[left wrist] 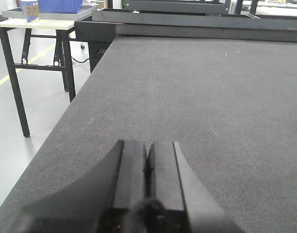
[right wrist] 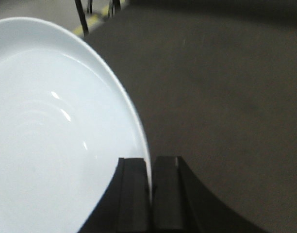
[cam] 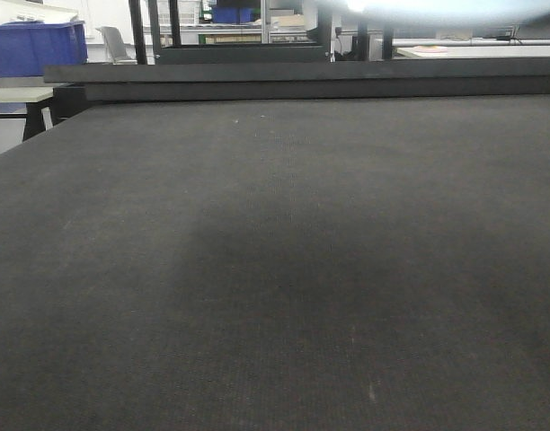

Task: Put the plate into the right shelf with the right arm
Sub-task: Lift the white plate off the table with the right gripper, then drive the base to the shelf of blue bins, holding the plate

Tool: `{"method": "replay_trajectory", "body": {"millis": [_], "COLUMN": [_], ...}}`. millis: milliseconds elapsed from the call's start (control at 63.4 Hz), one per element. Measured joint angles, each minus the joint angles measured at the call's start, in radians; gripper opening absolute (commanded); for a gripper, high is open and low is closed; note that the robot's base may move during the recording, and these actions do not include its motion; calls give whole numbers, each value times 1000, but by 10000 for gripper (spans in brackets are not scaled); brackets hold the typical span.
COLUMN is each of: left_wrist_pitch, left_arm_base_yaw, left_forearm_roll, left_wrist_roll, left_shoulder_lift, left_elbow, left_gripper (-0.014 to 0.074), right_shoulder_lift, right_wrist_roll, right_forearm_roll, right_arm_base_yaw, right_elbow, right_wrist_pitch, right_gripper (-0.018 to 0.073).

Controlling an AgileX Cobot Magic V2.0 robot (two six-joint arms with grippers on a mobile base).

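In the right wrist view the white glossy plate [right wrist: 51,131] fills the left half of the frame, held on edge. My right gripper [right wrist: 150,165] is shut on the plate's rim, one finger on each side, above the dark grey table mat [right wrist: 226,97]. In the left wrist view my left gripper [left wrist: 148,150] is shut and empty, low over the mat [left wrist: 197,87] near the table's left edge. A blurred white shape at the top of the front view [cam: 437,11] may be the plate. The right shelf is out of view.
The dark mat [cam: 275,251] fills the front view, with a raised black rail [cam: 302,76] at its far edge. A black-legged side table [left wrist: 37,24] with a blue bin [left wrist: 61,5] stands left of the table. Another blue bin [cam: 37,47] shows in the background.
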Motion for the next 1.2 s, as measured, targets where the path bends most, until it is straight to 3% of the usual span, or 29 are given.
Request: {"method": "replay_trajectory", "body": {"millis": [189, 410, 536, 1198], "left_wrist_pitch": [0, 0, 0, 0], "left_arm_base_yaw": [0, 0, 0, 0], "left_forearm_roll": [0, 0, 0, 0], "left_wrist_roll": [0, 0, 0, 0], "left_shoulder_lift": [0, 0, 0, 0], "left_elbow": [0, 0, 0, 0], "left_gripper": [-47, -47, -47, -47], "right_shoulder_lift": [-317, -518, -537, -537], "right_wrist_roll": [-2, -2, -2, -2], "right_forearm_roll": [-43, -64, -66, -68], "right_arm_base_yaw": [0, 0, 0, 0], "right_elbow": [138, 307, 371, 394], "right_wrist_pitch": [-62, -273, -339, -351], "right_gripper": [57, 57, 57, 57]}}
